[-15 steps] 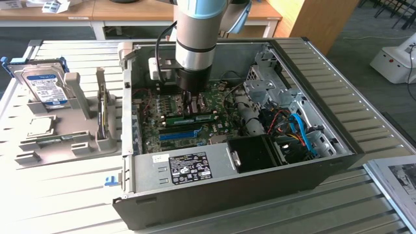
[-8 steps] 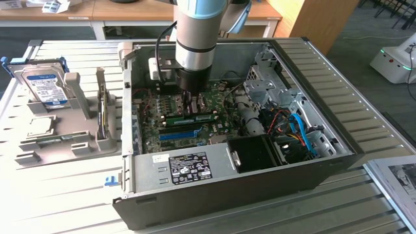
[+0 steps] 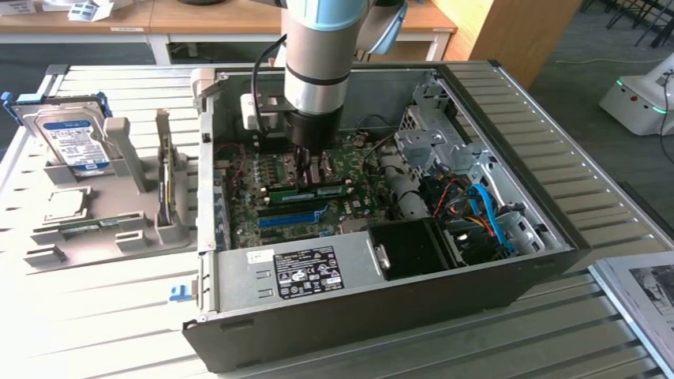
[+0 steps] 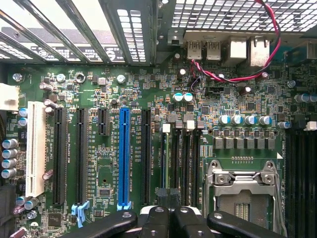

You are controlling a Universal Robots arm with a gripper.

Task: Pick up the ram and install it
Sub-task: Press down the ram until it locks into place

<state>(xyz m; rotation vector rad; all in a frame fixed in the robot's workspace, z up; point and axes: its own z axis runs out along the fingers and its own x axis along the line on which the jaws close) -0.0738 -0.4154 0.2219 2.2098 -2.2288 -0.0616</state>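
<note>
Gripper [image 3: 308, 175] is down inside the open PC case [image 3: 548, 237], fingers closed narrow, tips right at the ram [image 3: 308, 192]; a grip on it can't be confirmed. The ram, a thin green stick, lies along the black slots in the middle of the motherboard [image 3: 248, 217], directly under the fingers, and looks seated in a slot or resting on it, can't tell which. In the wrist view the black finger bases [image 4: 171, 223] sit pressed together with the memory slots [image 4: 183, 156] just beyond them. Blue slot [image 3: 290, 219] is just at 6 o'clock of the ram in the exterior view; in the wrist view the blue slot [image 4: 124, 156] stands between black slots, white slot [image 4: 35, 148] farther off. CPU socket [image 4: 242, 188] is beside the memory slots, with a red-black wire [image 4: 233, 77] looping over the rear ports. At 6 o'clock of the gripper is the grey PSU [image 3: 316, 272] with its label. Outside the case, at 9 o'clock, a grey holder [image 3: 116, 221] stands on the table with a hard drive [image 3: 72, 138] upright in it.
</note>
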